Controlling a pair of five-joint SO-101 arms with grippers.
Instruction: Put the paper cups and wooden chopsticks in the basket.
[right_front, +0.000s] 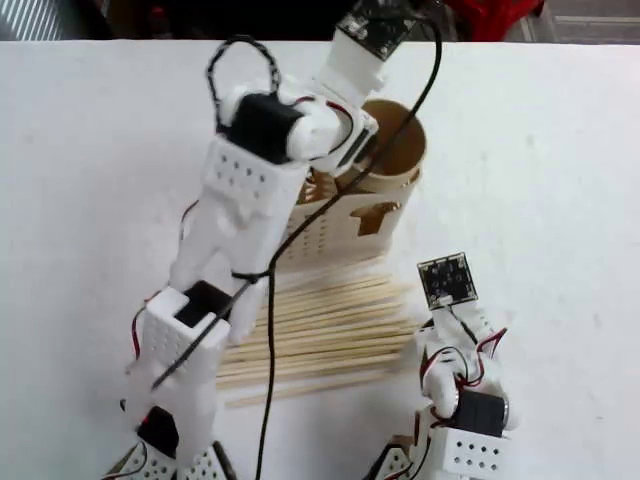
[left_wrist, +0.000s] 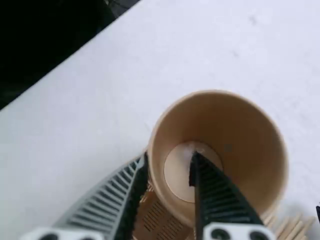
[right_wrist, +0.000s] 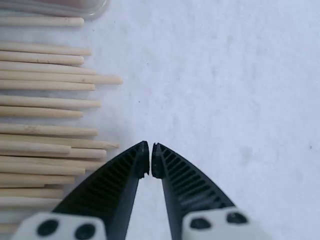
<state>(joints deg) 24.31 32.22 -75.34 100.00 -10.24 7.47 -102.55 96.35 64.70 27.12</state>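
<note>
Presently itemised, one moment, two arms at a white table.

1. Cup: brown paper, upright, mouth open to the high view. It stands at the far end of the basket, against its wall. Whether its base rests on the basket floor cannot be told. No print can be read on it.

2. Left gripper: open astride the cup's wall, with one finger down inside the cup, its tip over the pale round bottom, and the other outside against the near side. The jaws stand wider apart than the wall requires. In the high view the left arm stretches up the table from the near edge and over the basket to the cup.

3. Basket: beige, its side pierced by rows of small holes and one larger cut-out. The left wrist view shows perforated basket surface under the gripper, beside the cup.

4. Chopsticks: plain wood, a loose heap lying roughly parallel on the table, just in front of the basket and outside it.

5. Right gripper: fingertips touching, holding nothing. It is low over bare table just beside the chopstick ends, clear of them. The jaws point alongside the heap, not across it.
</note>
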